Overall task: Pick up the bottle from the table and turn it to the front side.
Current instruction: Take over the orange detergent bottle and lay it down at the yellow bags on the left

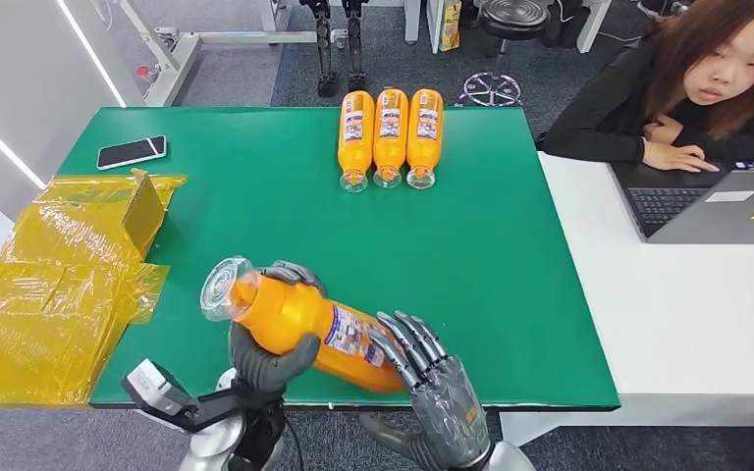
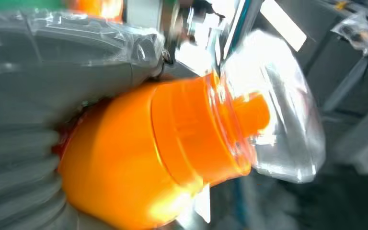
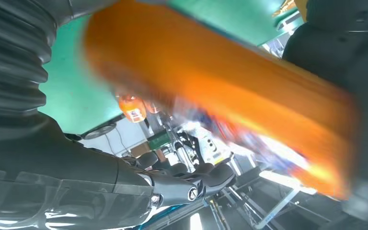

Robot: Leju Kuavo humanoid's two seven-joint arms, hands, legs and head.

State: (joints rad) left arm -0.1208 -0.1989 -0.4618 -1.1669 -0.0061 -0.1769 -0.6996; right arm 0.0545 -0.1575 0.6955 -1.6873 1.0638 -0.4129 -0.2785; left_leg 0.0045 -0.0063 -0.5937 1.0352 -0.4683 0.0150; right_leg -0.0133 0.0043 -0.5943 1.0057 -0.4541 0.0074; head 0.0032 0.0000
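Observation:
An orange bottle (image 1: 314, 329) with a clear cap (image 1: 224, 287) and a label hangs tilted over the front edge of the green table (image 1: 511, 275). My left hand (image 1: 270, 363) grips it around the shoulder, cap end pointing left and up. The left wrist view shows the bottle (image 2: 148, 158), its cap (image 2: 278, 120) and the left hand (image 2: 28, 96) wrapped around the body. My right hand (image 1: 437, 392) is at the bottle's base end, fingers spread and just clear of the bottle. In the right wrist view the bottle (image 3: 220, 86) is blurred, and the right hand (image 3: 52, 158) has its thumb apart from it.
Three more orange bottles (image 1: 390, 132) lie side by side at the table's far edge. A phone (image 1: 132, 151) lies far left, with yellow plastic wrap (image 1: 59, 285) and a small box (image 1: 144, 211) nearer. A person (image 1: 697, 88) sits at a laptop (image 1: 717, 206) on the white table to the right.

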